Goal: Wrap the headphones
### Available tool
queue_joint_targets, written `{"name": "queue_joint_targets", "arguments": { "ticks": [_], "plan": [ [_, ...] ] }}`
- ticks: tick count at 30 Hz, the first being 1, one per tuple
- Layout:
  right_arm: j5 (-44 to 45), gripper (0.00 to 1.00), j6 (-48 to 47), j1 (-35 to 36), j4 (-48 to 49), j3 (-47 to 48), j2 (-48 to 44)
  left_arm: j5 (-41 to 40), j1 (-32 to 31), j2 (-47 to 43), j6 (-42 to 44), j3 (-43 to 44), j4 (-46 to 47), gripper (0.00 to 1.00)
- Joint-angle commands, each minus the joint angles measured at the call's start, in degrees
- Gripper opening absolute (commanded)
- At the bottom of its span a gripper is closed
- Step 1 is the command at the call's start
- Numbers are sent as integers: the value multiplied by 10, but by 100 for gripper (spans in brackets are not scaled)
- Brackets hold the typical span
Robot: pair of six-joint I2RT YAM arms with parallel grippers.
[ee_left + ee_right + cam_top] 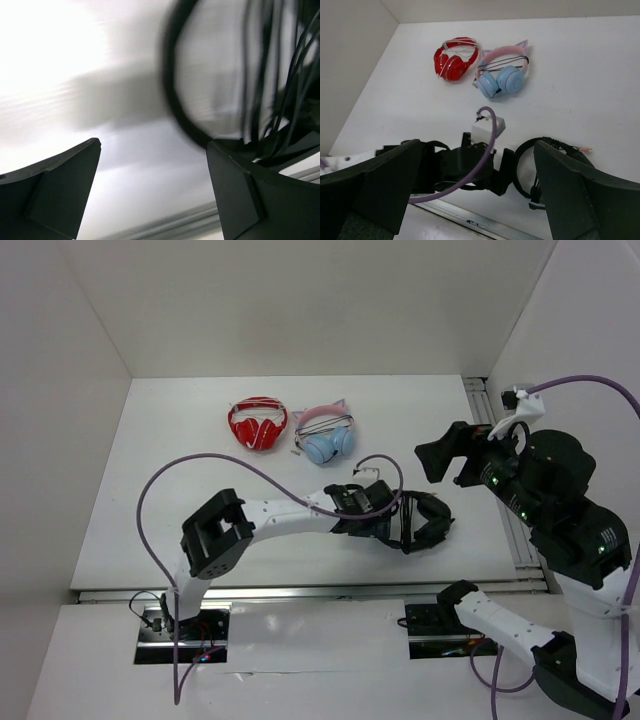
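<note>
The white bench point(180, 540) carries three headsets. Only the all-black over-ear headphones with the thin round headband point(428, 522) belong to the task. They lie flat close to the near edge, right of the middle, well apart from the red headphones point(258, 426) and the light blue and pink cat-ear headphones point(327, 436) nearer the far edge.

The left arm reaches across the near edge with the left gripper point(363, 530) right at the black headset. In the left wrist view its fingers point(55, 195) stand wide apart with the black headband showing between them, but nothing is pinched. The right gripper point(432, 458) hangs raised over the right side of the bench, above the headphones and not touching them, its jaws also spread wide and empty.

The wrapping looks far along. No loose cable trails over the bench in the top view. In the left wrist view several thin black cable strands point(280, 100) run side by side next to the curved headband point(169, 90), just above the right finger. That picture is blurred, so whether the turns sit tight cannot be told. What seems left is at most securing the free end and drawing the arm clear.

The padded earcups are folded close together. In the right wrist view the headband point(547, 141) shows as an open black ring, and a short stub with a pale pink tip point(583, 148), possibly the plug, sticks out of the bundle.
</note>
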Motion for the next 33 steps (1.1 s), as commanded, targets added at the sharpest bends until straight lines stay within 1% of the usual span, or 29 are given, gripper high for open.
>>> {"name": "queue_joint_targets", "arguments": {
  "ticks": [1, 2, 3, 4, 5, 6, 7, 8, 9, 10, 11, 12, 15, 16, 17, 20, 22, 23, 25, 26, 27, 31, 33],
  "plan": [
    [-48, 100, 9, -17, 15, -1, -4, -93, 13, -97, -36, -7, -98, 100],
    [-56, 100, 9, -17, 15, -1, -10, -109, 13, -111, -47, -7, -162, 100],
    [-67, 100, 9, -23, 7, 7, -10, -138, 13, -128, -55, -7, -192, 100],
    [-74, 100, 4, -32, 0, 14, -10, -150, 13, -171, -63, -7, -218, 100],
    [-81, 100, 4, -38, -7, 21, -10, -158, 13, -198, -64, -24, -239, 100],
    [-86, 100, 4, -45, -16, 38, -10, -180, 13, -228, -71, -32, -284, 100],
    [-98, 100, -3, -52, -37, 48, -10, -196, 7, -263, -81, -41, -308, 100],
    [-105, 100, -3, -65, -49, 69, -10, -209, -5, -337, -98, -56, -332, 100],
    [-105, 100, -3, -65, -61, 75, -10, -220, -13, -379, -107, -64, -356, 100],
    [-118, 100, -3, -65, -68, 75, -17, -240, -19, -420, -117, -70, -406, 100],
    [-125, 100, -3, -65, -84, 86, -17, -241, -25, -463, -124, -78, -429, 100],
    [-125, 100, -3, -72, -94, 99, -23, -241, -25, -551, -124, -83, -445, 100],
    [-125, 100, 2, -77, -107, 99, -54, -223, -25, -682, -103, -100, -473, 100],
    [-125, 100, 2, -84, -112, 84, -74, -212, -25, -755, -95, -105, -481, 100],
    [-125, 100, 2, -89, -119, 76, -84, -212, -25, -783, -95, -100, -501, 100],
    [-118, 100, 2, -96, -130, 34, -117, -189, -14, -867, -60, -100, -501, 100],
    [-112, 100, 2, -102, -130, -4, -140, -182, -5, -884, -36, -100, -501, 100],
    [-91, 100, 2, -102, -130, -14, -145, -182, 3, -884, -25, -100, -501, 100],
    [-84, 100, 2, -102, -138, -37, -151, -174, 31, -884, 3, -100, -501, 100],
    [-77, 100, 2, -102, -143, -45, -157, -169, 45, -879, 15, -100, -501, 100],
    [-70, 100, 2, -102, -149, -52, -157, -168, 80, -879, 38, -105, -501, 100],
    [-51, 100, 2, -91, -156, -80, -170, -151, 150, -873, 87, -92, -501, 100],
    [-46, 100, 7, -91, -161, -85, -176, -143, 169, -873, 111, -80, -501, 100]
  ]
}}
